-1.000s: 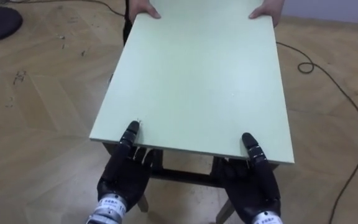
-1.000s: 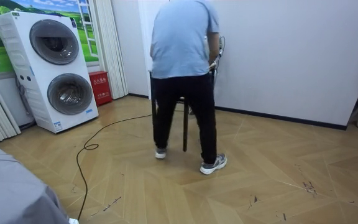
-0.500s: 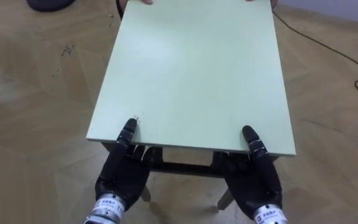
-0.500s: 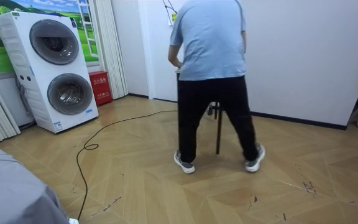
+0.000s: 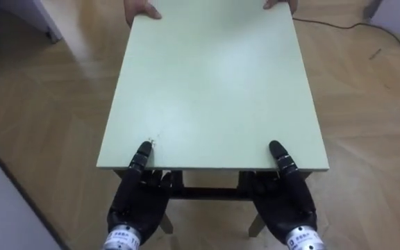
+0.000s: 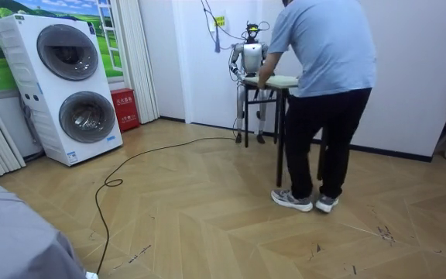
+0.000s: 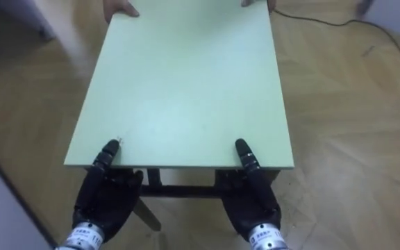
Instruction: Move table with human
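table: 1 | robot's hands: 2 – left hand, right hand | person: 1 | washing machines: 2

Both arms reached forward and low, the wrists level with each other and well apart. The left hand and the right hand each pinched the near edge of the tabletop, thumb laid straight on top and fingers tucked underneath.

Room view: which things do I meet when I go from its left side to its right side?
Stacked white washing machines → red box by the wall → table → person holding the table's end.
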Controlling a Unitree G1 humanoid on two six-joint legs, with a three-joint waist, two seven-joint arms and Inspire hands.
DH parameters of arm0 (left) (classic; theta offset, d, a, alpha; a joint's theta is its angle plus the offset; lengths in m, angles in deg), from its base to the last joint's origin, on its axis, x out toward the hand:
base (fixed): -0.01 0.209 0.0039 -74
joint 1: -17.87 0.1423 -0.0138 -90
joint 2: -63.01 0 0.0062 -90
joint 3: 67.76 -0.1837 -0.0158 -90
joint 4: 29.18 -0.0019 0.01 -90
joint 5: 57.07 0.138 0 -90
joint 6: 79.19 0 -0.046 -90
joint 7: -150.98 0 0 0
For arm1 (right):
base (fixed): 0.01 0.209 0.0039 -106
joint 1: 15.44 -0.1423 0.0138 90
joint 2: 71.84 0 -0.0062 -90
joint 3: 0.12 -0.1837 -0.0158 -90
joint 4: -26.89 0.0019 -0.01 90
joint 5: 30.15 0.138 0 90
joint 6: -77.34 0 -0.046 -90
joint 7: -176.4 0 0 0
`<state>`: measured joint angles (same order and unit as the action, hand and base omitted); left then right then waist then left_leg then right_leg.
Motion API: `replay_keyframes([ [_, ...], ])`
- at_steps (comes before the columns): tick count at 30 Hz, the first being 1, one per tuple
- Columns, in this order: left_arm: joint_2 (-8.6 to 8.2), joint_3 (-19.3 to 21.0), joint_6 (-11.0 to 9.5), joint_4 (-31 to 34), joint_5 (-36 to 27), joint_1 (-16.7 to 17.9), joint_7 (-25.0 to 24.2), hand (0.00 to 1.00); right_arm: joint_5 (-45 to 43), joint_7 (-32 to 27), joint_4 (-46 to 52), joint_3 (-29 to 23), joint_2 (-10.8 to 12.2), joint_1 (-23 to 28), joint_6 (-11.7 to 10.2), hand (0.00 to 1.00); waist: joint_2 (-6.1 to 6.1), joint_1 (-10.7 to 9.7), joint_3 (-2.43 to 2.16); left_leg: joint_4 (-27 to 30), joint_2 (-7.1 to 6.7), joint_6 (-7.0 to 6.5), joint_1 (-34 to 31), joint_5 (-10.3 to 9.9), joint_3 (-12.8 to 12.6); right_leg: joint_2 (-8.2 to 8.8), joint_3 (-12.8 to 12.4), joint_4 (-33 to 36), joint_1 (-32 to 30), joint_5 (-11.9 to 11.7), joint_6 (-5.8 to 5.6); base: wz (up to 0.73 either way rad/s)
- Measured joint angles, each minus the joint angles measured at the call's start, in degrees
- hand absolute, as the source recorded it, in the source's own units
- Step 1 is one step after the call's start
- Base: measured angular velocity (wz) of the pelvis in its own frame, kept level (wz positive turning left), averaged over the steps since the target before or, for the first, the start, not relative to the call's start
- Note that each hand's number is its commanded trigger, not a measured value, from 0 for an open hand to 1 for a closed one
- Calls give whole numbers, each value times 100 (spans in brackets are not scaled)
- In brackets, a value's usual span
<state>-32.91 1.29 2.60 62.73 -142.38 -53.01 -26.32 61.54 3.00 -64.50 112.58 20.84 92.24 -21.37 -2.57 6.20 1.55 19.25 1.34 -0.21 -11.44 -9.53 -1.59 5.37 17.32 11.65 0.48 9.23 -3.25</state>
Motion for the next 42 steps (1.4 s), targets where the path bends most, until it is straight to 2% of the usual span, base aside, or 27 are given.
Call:
replay_keyframes([
  [1, -6, -13, -55, 1, 6, 24, -1, 100, 1, -22, 0, 26, -12, -1, 0, 100, -4, 151, -1, -14, -9, -10, 8, 42, -20, 17, 19, 3, 7, 2, -3, 11],
  [5, 38, -4, -162, 1, -12, 80, 2, 100, -23, -135, 0, 119, -3, -41, 0, 100, 2, 282, -1, -4, -82, -38, -8, 108, 7, 83, 94, 6, -11, 85, 7, 10],
  [7, 14, -9, -189, 1, -13, 101, 9, 100, -57, -190, 0, 147, 13, -50, -9, 100, 5, 326, -2, 6, -138, -75, -64, 180, 17, 173, 198, 149, -89, 153, -20, 25],
  [11, 3, -38, -202, 1, -71, 118, 68, 100, -39, -217, 1, 161, -11, -49, -10, 100, 7, 321, -1, 62, -256, -172, -131, 231, -90, 402, 406, 511, -144, 286, -114, 36],
  [13, -103, -41, -296, 0, -70, 116, 97, 100, -53, -232, 2, 164, 37, -95, -27, 100, 12, 301, -2, 94, -347, -238, -208, 253, -53, 494, 442, 640, -142, 340, -162, 36],
  [15, -237, -41, -387, -1, -68, 115, 118, 100, -144, -238, 1, 166, 185, -103, -139, 100, -5, 198, 1, 180, -495, -298, -257, 241, 227, 560, 438, 837, -101, 358, -190, 62],
  [16, -249, -50, -398, -1, -68, 112, 119, 100, -147, -238, 1, 170, 207, -99, -167, 100, -7, 138, 0, 187, -534, -308, -251, 248, 317, 562, 365, 905, -84, 362, -185, 96],
  [18, -240, -104, -389, -1, -68, 68, 174, 100, -152, -237, 2, 119, 215, -72, -191, 100, 3, -109, 11, 221, -730, -348, -205, 275, 790, 541, -145, 1320, -129, 459, -41, 121],
  [19, -157, -154, -390, 0, -63, 19, 193, 100, -151, -237, 2, 90, 221, -59, -188, 100, 46, -204, 17, 250, -826, -339, -201, 283, 1095, 392, -555, 1286, -151, 658, 70, 107],
  [20, -102, -168, -387, 1, -63, -22, 192, 100, -151, -237, 5, 83, 228, -61, -188, 100, 105, -255, 22, 241, -895, -322, -211, 303, 1206, 235, -826, 1079, -157, 776, 132, 119],
  [21, -37, -184, -378, -24, -63, -119, 195, 100, -153, -235, 7, 81, 235, -55, -206, 100, 189, -326, 11, 277, -1047, -297, -280, 339, 1382, -16, -1192, 870, -198, 862, 148, 102],
  [22, -44, -186, -363, -27, -46, -149, 207, 100, -154, -221, 8, 88, 223, -50, -242, 100, 183, -365, 3, 285, -1124, -281, -317, 352, 1459, -26, -1223, 867, -195, 866, 163, 98],
  [24, -12, -159, -337, 27, 15, -168, 182, 100, -162, -171, 7, 77, 231, -54, -256, 100, 191, -329, 5, 243, -1097, -231, -402, 385, 1491, -71, -995, 737, -148, 861, 193, 61],
  [28, 21, -129, -303, 44, 59, -169, 149, 100, -121, -139, 8, 80, 235, -22, -256, 100, 204, -325, 5, 227, -1095, -238, -404, 392, 1434, -105, -618, 456, 157, 839, 228, 54],
  [32, 32, -14, -186, 44, 61, -170, 132, 100, -108, -137, 8, 114, 263, -41, -236, 100, 242, -216, 6, 220, -1094, -238, -434, 392, 1436, -148, -552, 390, 249, 819, 257, 30],
  [33, 32, 40, -96, 43, 60, -169, 132, 100, -64, -137, 7, 124, 253, -41, -233, 100, 261, -130, 8, 221, -1094, -239, -429, 393, 1447, -161, -549, 380, 256, 819, 257, 16],
  [37, 34, 75, -39, 40, 53, -153, 141, 100, -37, -137, -1, 122, 240, -42, -189, 100, 292, 42, 12, 217, -1113, -235, -437, 394, 1548, -214, -549, 212, 359, 781, 307, 20],
  [39, 19, 123, 14, 48, 52, -112, 141, 100, -39, -138, -9, 152, 241, -45, -188, 100, 297, 186, 12, 154, -1121, -192, -436, 427, 1670, -253, -437, 190, 377, 735, 318, 23],
  [40, 16, 164, 49, 72, 52, -86, 142, 100, -40, -138, -13, 151, 237, -49, -185, 100, 309, 216, 10, 139, -1123, -187, -436, 441, 1692, -259, -427, 191, 377, 731, 318, 32],
  [42, 43, 197, 66, 142, 44, -20, 151, 100, -20, -138, -12, 203, 205, -68, -184, 100, 303, 202, 6, 167, -1135, -166, -510, 476, 1790, -311, -196, 208, 416, 708, 349, 52],
])
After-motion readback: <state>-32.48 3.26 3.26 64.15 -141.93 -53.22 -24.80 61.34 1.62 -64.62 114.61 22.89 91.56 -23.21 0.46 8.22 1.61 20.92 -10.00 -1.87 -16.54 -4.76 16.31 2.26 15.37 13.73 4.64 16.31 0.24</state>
